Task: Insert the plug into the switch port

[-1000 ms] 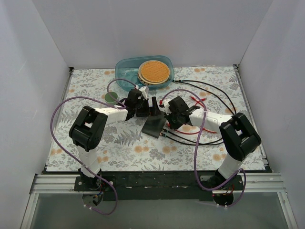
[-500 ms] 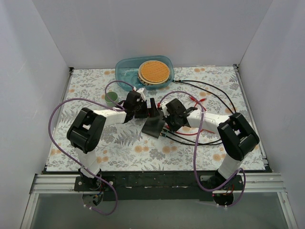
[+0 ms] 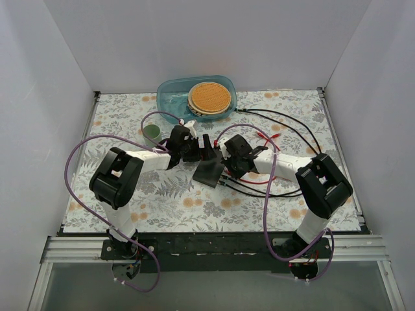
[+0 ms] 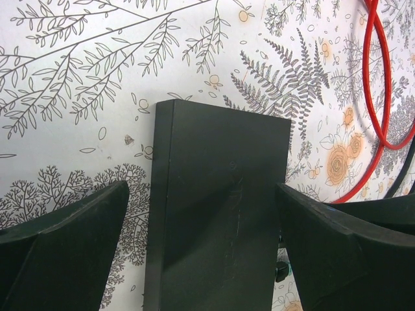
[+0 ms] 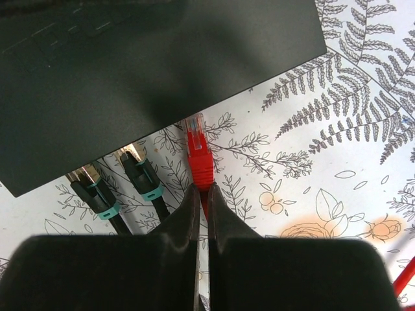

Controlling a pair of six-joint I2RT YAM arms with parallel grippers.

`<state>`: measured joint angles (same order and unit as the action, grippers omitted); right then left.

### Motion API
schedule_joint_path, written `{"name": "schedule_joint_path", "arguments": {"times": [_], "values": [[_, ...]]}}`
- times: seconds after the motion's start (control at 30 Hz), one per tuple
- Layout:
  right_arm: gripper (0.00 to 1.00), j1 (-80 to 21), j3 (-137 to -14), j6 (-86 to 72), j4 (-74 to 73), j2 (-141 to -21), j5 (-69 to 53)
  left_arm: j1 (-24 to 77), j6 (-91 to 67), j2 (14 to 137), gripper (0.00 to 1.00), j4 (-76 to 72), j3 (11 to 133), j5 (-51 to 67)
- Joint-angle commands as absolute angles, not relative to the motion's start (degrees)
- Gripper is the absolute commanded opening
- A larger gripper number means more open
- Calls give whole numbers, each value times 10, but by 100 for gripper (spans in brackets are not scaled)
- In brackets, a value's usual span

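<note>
- Now R gripper (image 5: 202,194) sits closer to switch (image 5: 149,71) than 1 s ago, pinching red plug (image 5: 198,152); plug tip at switch edge, beside two teal plugs (image 5: 123,184).
- L gripper (image 4: 201,194) spread astride switch.
- Likely insertion abt to start.

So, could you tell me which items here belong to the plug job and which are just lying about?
Job: switch, red plug, right gripper holding it, left gripper astride the switch.
Lying about: blue tub, woven disc, green cup, black cables.
</note>
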<state>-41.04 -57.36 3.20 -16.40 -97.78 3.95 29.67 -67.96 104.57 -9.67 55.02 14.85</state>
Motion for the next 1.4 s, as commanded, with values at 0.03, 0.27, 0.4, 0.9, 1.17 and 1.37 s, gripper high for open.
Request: {"name": "schedule_joint_path", "arguments": {"times": [0.03,0.27,0.4,0.9,1.17,1.37], "values": [[1,-414,-587,27,-152,-951,50,294,-677,1032,95,-66,529,151],[1,-423,-591,25,-149,-947,40,294,-679,1033,95,-72,525,154],[1,-426,-592,24,-148,-954,40,294,-680,1032,95,-72,524,156],[1,-439,-592,13,-127,-938,39,294,-678,1030,95,-74,521,160],[1,-445,-587,12,-118,-935,46,294,-676,1027,95,-72,522,161],[1,-446,-557,13,-60,-945,37,294,-665,1026,93,-75,521,178]]}}
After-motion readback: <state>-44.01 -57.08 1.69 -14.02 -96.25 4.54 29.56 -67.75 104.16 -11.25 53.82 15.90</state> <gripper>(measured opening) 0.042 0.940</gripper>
